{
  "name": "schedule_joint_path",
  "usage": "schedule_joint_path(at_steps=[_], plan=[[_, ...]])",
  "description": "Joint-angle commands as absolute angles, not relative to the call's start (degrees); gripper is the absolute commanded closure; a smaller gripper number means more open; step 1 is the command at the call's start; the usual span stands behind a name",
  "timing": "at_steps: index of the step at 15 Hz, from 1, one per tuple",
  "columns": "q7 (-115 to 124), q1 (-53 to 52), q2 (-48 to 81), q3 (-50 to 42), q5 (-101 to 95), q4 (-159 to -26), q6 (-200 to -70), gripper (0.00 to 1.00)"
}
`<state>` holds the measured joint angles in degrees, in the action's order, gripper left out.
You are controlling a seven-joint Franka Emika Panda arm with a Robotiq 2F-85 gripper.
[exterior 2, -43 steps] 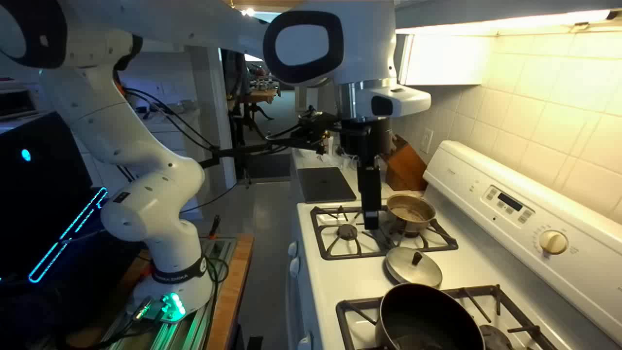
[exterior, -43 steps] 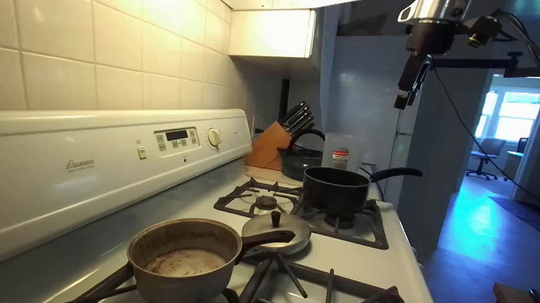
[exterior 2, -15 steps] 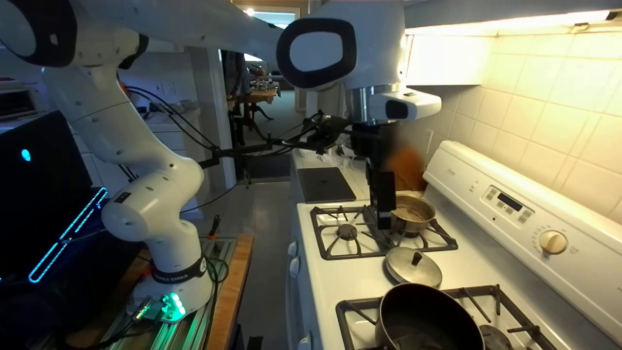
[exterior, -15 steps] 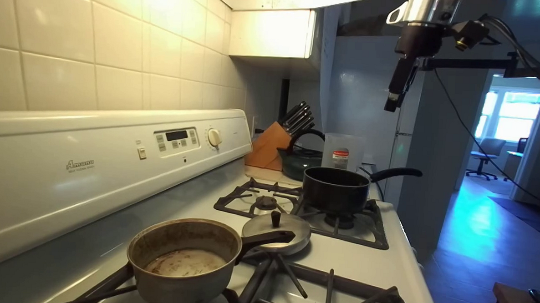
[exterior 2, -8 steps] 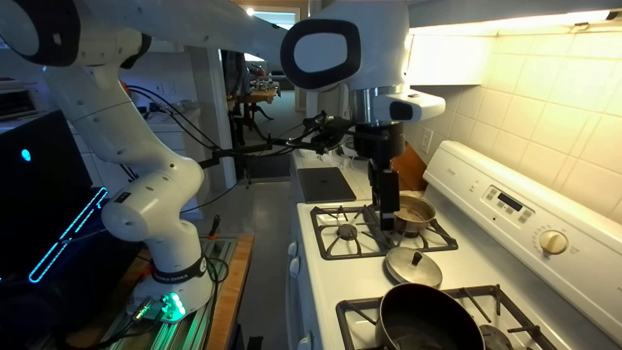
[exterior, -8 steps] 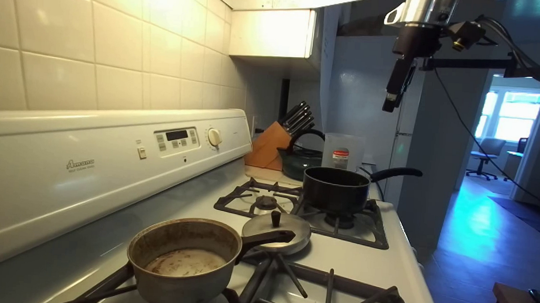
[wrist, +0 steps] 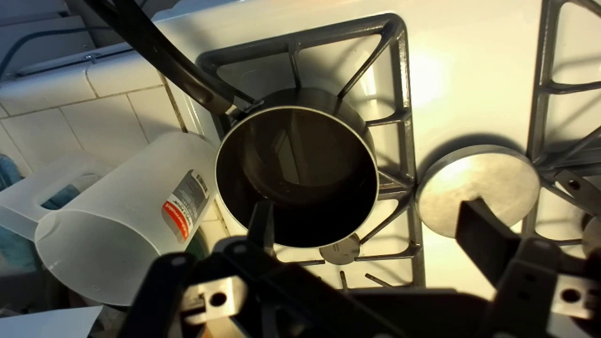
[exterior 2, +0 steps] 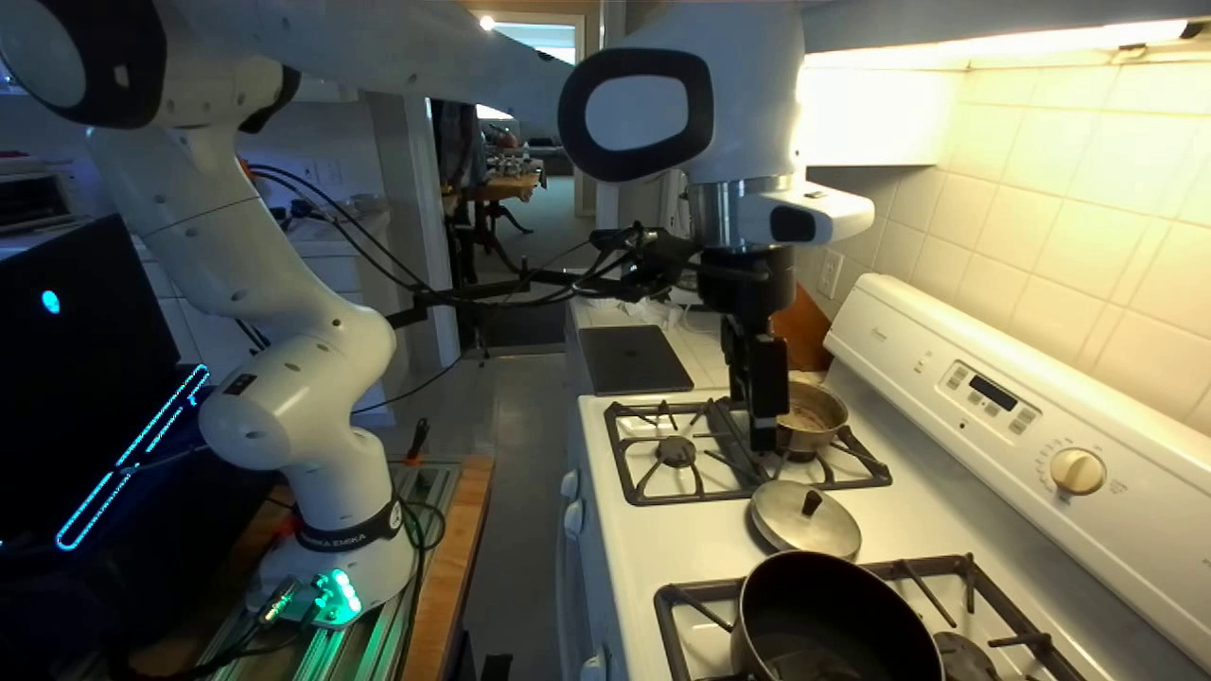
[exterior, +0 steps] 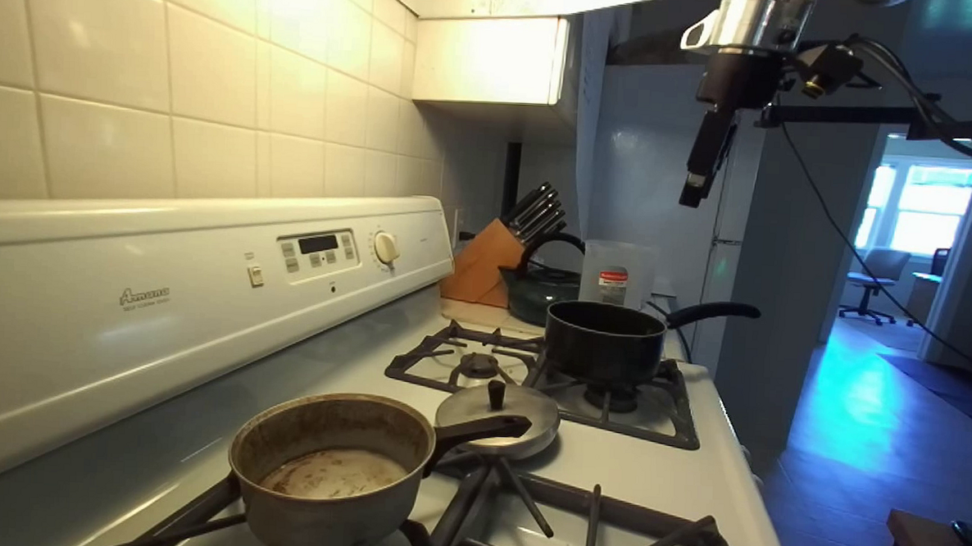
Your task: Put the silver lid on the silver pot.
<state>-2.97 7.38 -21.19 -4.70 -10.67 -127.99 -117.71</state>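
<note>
Gripper (wrist: 366,206) spread wide, holding nothing, well above the worktop (exterior: 633,468). Silver lid (wrist: 497,180) at right in wrist view, not yet on silver pot (exterior: 332,516). Descending off-centre could make a finger (wrist: 486,239) shove the knob (exterior: 495,395), skidding the lid; black pot (exterior: 601,352) could foul the other finger.

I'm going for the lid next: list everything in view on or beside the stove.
stove: 1, white, by tiled wall
grates: 2, dark grey, on stove
lid: 1, silver, between grates
silver pot: 1, grey, on one grate
black pot: 1, black, on other grate
knife block: 1, brown, counter at black pot end
kettle: 1, dark green, beside knife block
pitcher: 1, translucent white, same counter
wooden block: 1, brown, silver pot end, partly hidden
slab: 1, dark grey, silver pot end
gripper: 1, black, higher than stove, open
arm: 1, white, facing stove
</note>
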Motion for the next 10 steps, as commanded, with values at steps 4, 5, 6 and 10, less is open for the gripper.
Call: schedule_joint_path(at_steps=[4,5,6,10], plan=[[-9.4,4.6,-11.0,-5.8,-7.7,-119.8,-119.4,0.0],[-10.8,4.3,-9.5,-5.9,-6.5,-118.5,-119.2,0.0],[-11.9,4.1,-8.2,-5.8,-5.6,-117.3,-118.7,0.0],[-16.0,3.5,-3.3,-5.0,-2.2,-113.6,-118.5,0.0]])
